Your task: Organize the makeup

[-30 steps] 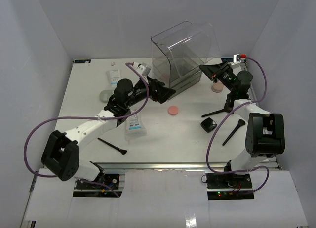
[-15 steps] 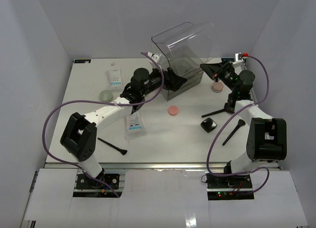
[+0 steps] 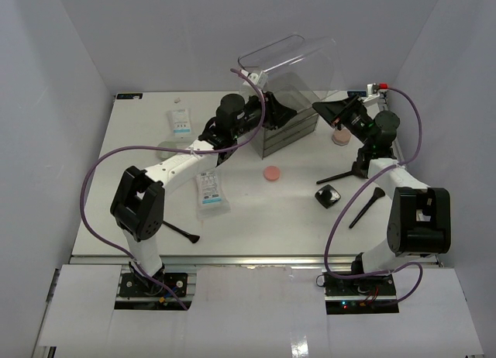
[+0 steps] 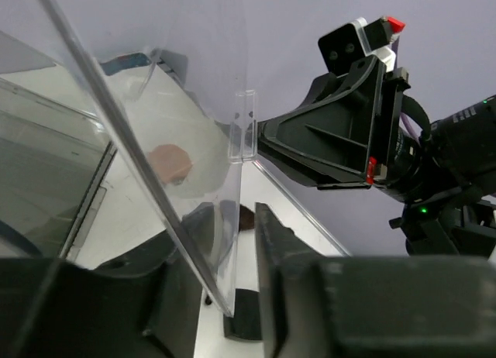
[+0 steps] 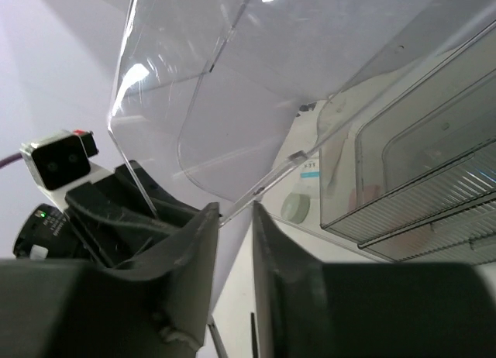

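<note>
Jaws flank clear lid (image 3: 291, 56); round pink compact (image 3: 271, 173).

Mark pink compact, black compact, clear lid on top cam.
pink compact (image 3: 271, 173), top external view, centre of its round top.
black compact (image 3: 328, 195), top external view, middle of its faceted top.
clear lid (image 3: 293, 62), top external view, middle of its curved panel.

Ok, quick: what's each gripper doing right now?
Left gripper: jaws astride the edge of the clear lid; whether it grips cannot be told.
Right gripper: jaws narrowly apart at the same lid; grip cannot be told.
</note>
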Robot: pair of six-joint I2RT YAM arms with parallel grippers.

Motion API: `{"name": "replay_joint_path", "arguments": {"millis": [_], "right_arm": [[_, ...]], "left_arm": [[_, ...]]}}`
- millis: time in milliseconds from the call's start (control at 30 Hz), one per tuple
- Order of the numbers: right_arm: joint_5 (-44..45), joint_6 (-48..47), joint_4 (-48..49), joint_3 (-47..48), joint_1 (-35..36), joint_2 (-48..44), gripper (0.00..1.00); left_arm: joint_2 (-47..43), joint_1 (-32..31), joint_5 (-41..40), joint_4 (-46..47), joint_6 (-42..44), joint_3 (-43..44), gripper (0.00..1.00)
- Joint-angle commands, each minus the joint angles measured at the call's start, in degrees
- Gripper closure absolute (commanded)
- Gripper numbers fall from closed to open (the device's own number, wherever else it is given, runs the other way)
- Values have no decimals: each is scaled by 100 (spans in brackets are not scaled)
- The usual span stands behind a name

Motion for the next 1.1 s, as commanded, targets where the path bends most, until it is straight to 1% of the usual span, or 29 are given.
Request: {"name": "replay_joint_path", "arguments": {"millis": [0,33,67,133,200,233,267,367,467,533,567,600,733,833,933,1067], "right_arm": [[-269,-427,210,48,20,-191,65],[-313,-523,178,40,20,-200,61],[-334,-618,117,25,20,-225,57],[-407,-902,4,3,16,-303,53],[-489,-1483,-410,-90,-3,-477,40],[-513,-1796,-608,-170,-20,-596,36],[-522,-2017,-777,-238,-188,-790,33],[-664,-2850,-1375,-465,-367,-1120,27],[-613,-3980,-2558,-398,-667,-1300,16],[-289,-5110,-3579,-104,-718,-1284,10],[4,-5657,-4088,108,-718,-1197,10],[252,-6011,-4438,290,-719,-1069,10],[1126,-6814,-5524,1090,-719,-483,10],[1688,-7090,-5958,1769,-719,237,10],[2118,-7228,-6272,2204,-717,925,10],[2821,-7481,-6471,2816,-671,1705,10]], "left_arm": [[-193,-32,260,-27,-145,212,71],[-224,-32,272,-15,-166,201,74],[-234,-27,277,-15,-191,206,76],[-268,-24,280,-27,-217,232,79],[-278,-18,278,-93,-262,313,82],[-285,-6,272,-130,-269,349,83],[-302,3,263,-164,-294,367,84],[-352,70,280,-156,-353,375,86],[-403,171,332,-93,-556,351,88],[-425,257,413,-42,-673,358,89],[-431,283,457,-23,-736,358,89],[-446,306,489,0,-785,360,90],[-503,396,619,88,-983,384,90],[-540,463,726,137,-1149,423,91],[-548,524,840,177,-1337,479,91],[-548,583,996,175,-1478,628,91]]}}
